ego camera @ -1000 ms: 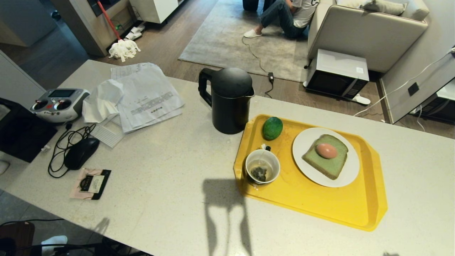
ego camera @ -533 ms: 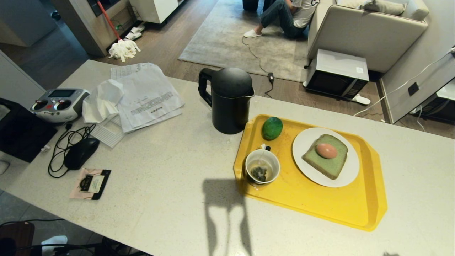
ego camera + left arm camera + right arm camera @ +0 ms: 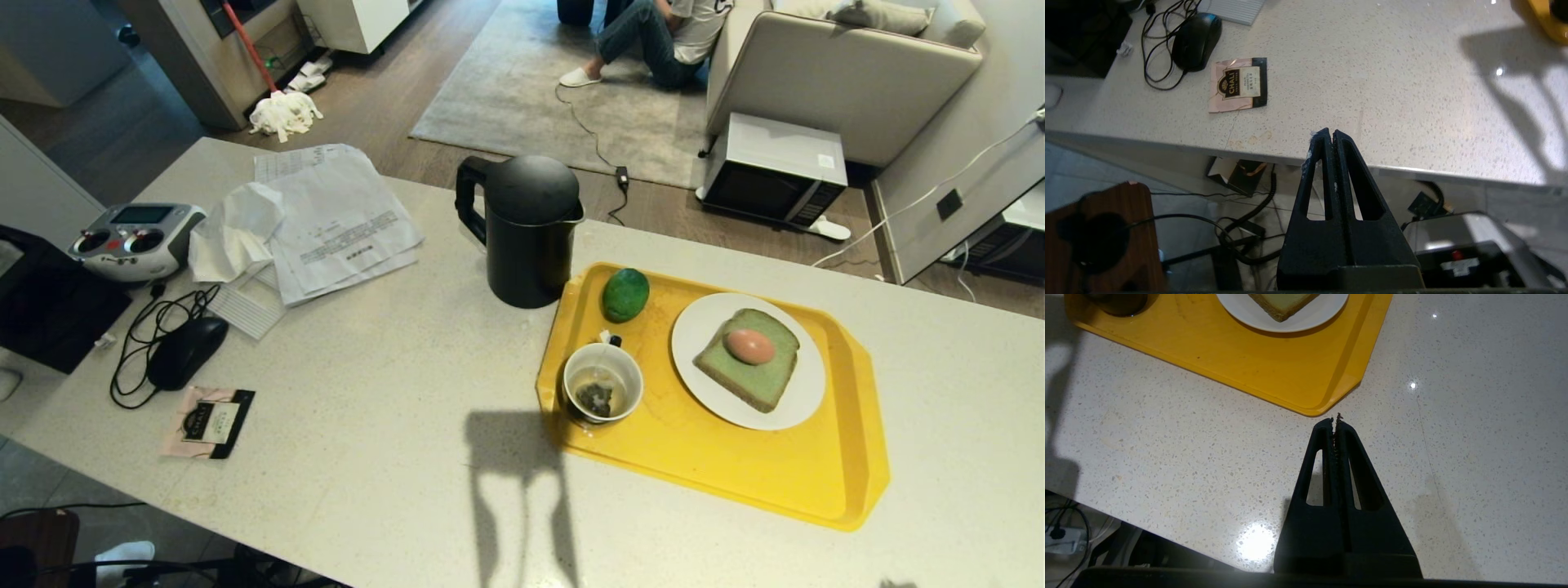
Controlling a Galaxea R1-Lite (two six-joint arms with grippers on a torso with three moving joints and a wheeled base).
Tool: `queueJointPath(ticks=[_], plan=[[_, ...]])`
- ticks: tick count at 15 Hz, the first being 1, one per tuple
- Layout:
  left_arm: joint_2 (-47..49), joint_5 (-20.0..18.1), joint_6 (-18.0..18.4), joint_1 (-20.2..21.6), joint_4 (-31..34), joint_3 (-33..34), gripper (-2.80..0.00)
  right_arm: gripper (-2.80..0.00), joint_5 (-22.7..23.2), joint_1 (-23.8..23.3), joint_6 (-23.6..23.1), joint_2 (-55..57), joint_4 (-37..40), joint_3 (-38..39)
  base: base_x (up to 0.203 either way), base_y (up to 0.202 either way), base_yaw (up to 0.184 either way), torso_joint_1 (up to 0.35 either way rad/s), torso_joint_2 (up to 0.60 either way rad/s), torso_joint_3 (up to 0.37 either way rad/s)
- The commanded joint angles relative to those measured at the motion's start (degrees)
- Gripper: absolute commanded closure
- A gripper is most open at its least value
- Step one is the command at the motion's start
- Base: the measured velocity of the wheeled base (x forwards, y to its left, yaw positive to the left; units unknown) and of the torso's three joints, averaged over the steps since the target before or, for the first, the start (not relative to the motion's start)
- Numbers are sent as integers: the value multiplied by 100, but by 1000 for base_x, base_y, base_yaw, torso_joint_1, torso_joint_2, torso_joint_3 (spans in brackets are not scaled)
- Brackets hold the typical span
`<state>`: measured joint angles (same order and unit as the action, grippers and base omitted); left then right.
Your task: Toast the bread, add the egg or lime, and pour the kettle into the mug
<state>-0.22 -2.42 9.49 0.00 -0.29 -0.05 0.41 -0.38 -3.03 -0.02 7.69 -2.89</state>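
Yellow tray looks complete: egg on bread, mug filled. I keep left gripper and right gripper pressed together, empty, at counter edge.

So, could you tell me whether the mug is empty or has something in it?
Not empty: the mug holds a tea bag in shallow brownish liquid.

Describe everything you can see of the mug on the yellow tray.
The small round mug, dark outside and white inside, stands upright at the near left corner of the yellow plastic tray, apart from the white plate. It holds pale brownish liquid and a dark tea bag, with a string over the far rim beside a small dark handle.
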Motion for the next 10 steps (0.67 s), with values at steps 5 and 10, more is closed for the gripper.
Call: queueJointPath(ticks=[5, 10], plan=[[17, 110, -202, 0, -2, 5, 0, 0, 2, 3, -5, 2, 5, -1, 0, 0, 0, 0, 0, 0], [13, 119, -264, 0, -3, 5, 0, 0, 2, 0, -5, 2, 5, -1, 0, 0, 0, 0, 0, 0]])
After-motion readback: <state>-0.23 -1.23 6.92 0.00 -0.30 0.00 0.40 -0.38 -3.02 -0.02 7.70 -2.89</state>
